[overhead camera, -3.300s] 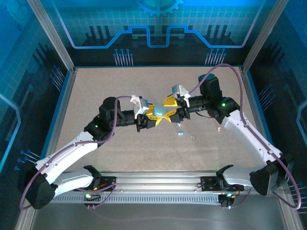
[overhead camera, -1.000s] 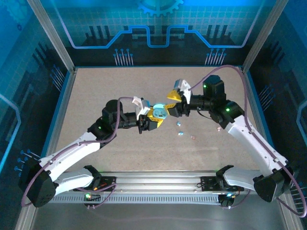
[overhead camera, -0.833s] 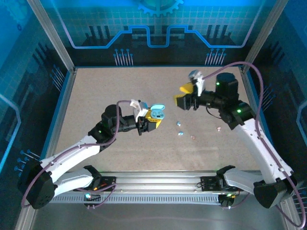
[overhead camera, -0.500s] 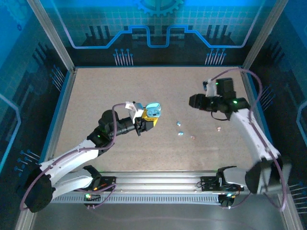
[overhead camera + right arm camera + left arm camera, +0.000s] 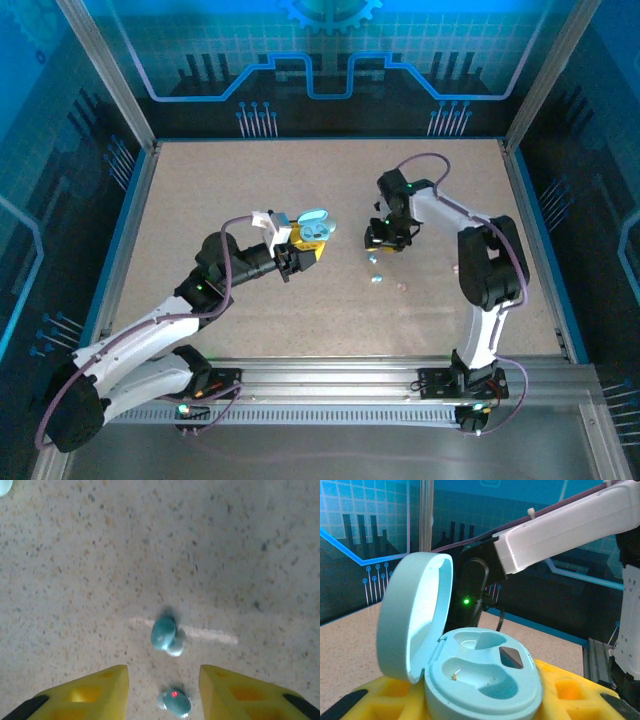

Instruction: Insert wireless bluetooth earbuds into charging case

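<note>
1. Two teal earbuds [image 5: 164, 634] lie on the speckled counter [image 5: 75, 555], near each other but apart.
2. The right gripper [image 5: 164, 692] hangs over them with its yellow fingers [image 5: 95, 695] spread. The nearer earbud [image 5: 175, 701], which shows a red light, sits between the fingertips, and neither touches it.
3. The left gripper [image 5: 308, 245] pinches the pale blue charging case [image 5: 485, 680] between its yellow fingers, off to the left of the earbuds, with the lid [image 5: 415, 615] swung open.
</note>
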Action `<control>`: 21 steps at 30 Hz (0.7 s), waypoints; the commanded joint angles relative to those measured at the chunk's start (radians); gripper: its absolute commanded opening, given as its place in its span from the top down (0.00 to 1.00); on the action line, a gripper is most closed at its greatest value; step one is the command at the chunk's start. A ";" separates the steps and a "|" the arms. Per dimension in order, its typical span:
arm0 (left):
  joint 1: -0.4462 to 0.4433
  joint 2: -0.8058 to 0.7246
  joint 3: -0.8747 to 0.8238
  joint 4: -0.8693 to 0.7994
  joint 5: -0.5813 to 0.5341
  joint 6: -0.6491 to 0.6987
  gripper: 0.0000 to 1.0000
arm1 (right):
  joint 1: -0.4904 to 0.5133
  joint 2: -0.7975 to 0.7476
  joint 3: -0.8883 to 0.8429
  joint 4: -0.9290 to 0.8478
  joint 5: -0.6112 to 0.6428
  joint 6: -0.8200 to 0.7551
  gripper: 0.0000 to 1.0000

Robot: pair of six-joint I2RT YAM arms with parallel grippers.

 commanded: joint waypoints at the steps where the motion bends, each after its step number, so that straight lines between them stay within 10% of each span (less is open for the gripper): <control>1: -0.005 -0.012 -0.002 0.013 -0.011 0.006 0.67 | 0.023 0.063 0.073 -0.090 0.093 -0.001 0.60; 21: -0.004 0.012 0.008 0.012 0.004 0.005 0.66 | 0.056 0.191 0.149 -0.116 0.073 0.005 0.68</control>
